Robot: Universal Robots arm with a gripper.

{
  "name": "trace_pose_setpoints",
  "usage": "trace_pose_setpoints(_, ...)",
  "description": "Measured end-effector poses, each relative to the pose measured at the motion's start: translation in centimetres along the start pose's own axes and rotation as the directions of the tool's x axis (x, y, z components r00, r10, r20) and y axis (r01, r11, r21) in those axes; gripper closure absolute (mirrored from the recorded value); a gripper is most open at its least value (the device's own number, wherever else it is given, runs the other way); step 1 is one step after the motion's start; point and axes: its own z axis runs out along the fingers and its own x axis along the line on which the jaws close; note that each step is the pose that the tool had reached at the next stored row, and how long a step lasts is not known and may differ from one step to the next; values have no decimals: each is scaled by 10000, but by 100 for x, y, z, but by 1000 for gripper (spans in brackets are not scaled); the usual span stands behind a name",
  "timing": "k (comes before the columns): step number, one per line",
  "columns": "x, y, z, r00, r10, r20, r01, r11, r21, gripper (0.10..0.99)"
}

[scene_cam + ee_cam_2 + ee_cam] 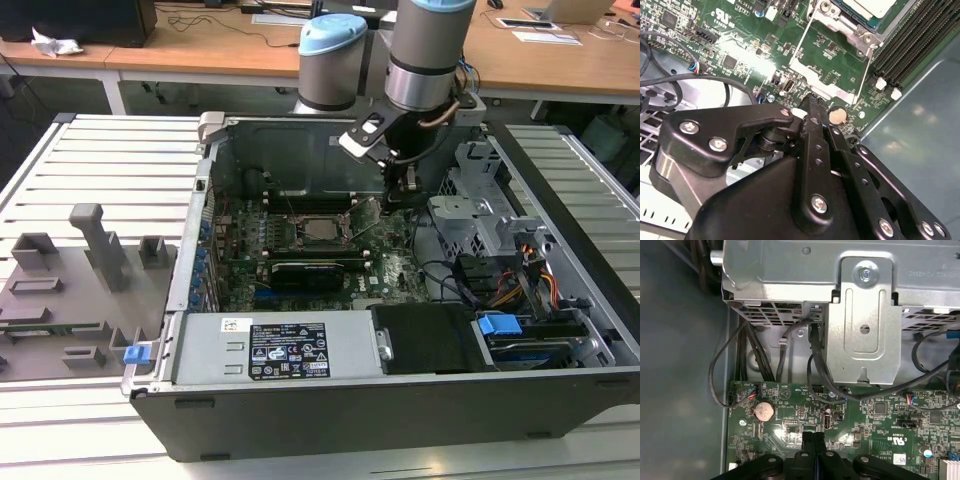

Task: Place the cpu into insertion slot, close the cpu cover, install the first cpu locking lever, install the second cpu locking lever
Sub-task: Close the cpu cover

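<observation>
Drive cage (860,315) and cables (816,371) crowd the end effector (812,437).

- Motherboard (875,415): green, dotted with small black chips
- Gripper (811,104): black, silver screws
- Cpu (322,228): silver-beige top
- Drive cage (860,315): bare grey metal
- Clips (498,325): blue

cpu (320,229): silver-top sq chip, seated flat in black-rimmed insertion slot (297,228), mid green mobo (390,270).
</observation>
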Motion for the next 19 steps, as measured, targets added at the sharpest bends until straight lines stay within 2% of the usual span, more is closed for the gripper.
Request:
trace_pose_setpoints(4, 2, -57, -2, 10000, 0, 0, 0, 10000, 60, 980)
trace_pose_setpoints(9, 4, -141, -3, 10000, 0, -1, 0, 10000, 64, 980)
trace_pose_setpoints(19, 7, -213, -6, 10000, 0, -1, 0, 10000, 64, 980)
